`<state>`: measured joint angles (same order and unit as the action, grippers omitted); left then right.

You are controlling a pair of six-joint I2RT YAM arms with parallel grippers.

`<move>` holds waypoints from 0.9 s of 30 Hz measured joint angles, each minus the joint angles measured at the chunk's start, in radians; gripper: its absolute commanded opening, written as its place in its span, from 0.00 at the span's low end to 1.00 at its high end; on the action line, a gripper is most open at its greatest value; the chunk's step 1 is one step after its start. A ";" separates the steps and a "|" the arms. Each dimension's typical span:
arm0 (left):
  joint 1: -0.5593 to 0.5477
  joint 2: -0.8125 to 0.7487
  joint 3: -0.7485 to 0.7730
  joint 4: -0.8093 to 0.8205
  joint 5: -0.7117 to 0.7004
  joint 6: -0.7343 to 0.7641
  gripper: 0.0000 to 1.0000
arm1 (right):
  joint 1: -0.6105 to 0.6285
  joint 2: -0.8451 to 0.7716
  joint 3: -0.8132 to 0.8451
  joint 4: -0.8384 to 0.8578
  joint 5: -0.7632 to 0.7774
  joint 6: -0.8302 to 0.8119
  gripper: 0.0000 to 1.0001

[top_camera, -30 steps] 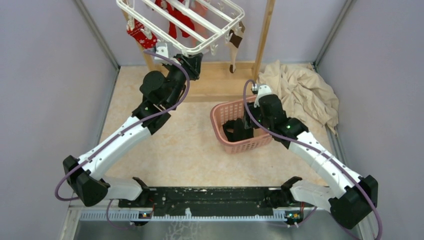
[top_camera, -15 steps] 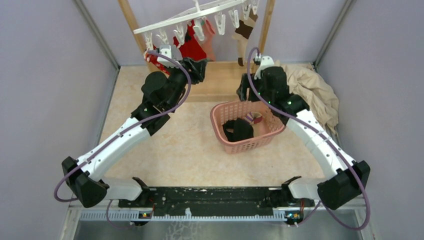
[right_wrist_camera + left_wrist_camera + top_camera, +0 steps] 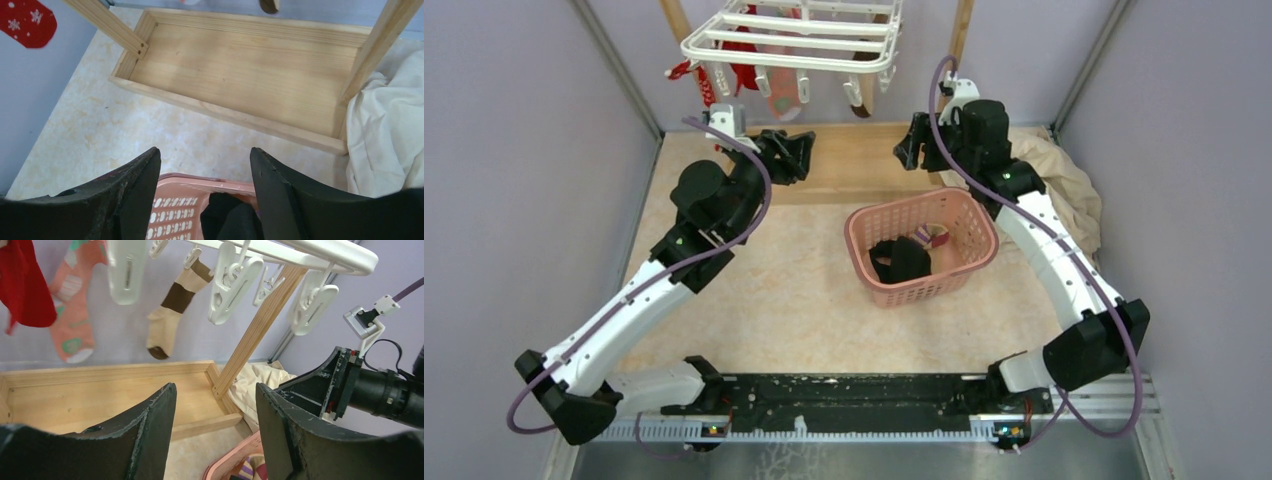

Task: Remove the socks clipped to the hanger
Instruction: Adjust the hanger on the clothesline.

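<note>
The white hanger (image 3: 794,40) hangs at the top centre with a red sock (image 3: 744,62), a pink sock (image 3: 784,98) and a brown-and-beige sock (image 3: 865,100) clipped under it. In the left wrist view the red sock (image 3: 25,285), pink sock (image 3: 72,305) and brown-and-beige sock (image 3: 175,305) dangle beside empty clips (image 3: 232,285). My left gripper (image 3: 807,150) (image 3: 215,386) is open and empty, below the hanger's left part. My right gripper (image 3: 904,143) (image 3: 204,150) is open and empty, below the hanger's right end. A red snowflake sock (image 3: 27,22) shows in the right wrist view.
A pink lattice basket (image 3: 969,212) (image 3: 200,180) holds a black sock (image 3: 899,260) (image 3: 230,215) and a striped sock (image 3: 935,237). The wooden frame's base tray (image 3: 854,165) (image 3: 240,65) lies under the hanger. A beige cloth (image 3: 1064,190) is heaped at the back right.
My right gripper has risen out of the basket to the back, under the hanger's right end. My left arm has drawn back to the left. The hanger has swung and levelled.
</note>
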<state>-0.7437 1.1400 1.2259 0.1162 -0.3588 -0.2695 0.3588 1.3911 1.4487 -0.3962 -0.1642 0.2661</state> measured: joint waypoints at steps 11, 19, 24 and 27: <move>0.000 -0.094 0.018 -0.155 -0.020 -0.007 0.68 | -0.002 0.029 0.030 0.027 -0.056 0.000 0.66; 0.000 -0.108 0.061 -0.224 -0.097 0.024 0.73 | -0.002 0.025 0.064 0.038 -0.138 -0.001 0.61; 0.000 -0.121 0.117 -0.234 -0.146 0.063 0.76 | -0.002 -0.013 0.064 0.030 -0.185 0.000 0.58; 0.000 -0.125 0.152 -0.235 -0.174 0.090 0.77 | -0.002 -0.053 0.064 0.029 -0.201 0.000 0.58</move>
<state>-0.7437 1.0149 1.3777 -0.1188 -0.5331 -0.1799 0.3569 1.3384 1.5131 -0.3668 -0.3656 0.2657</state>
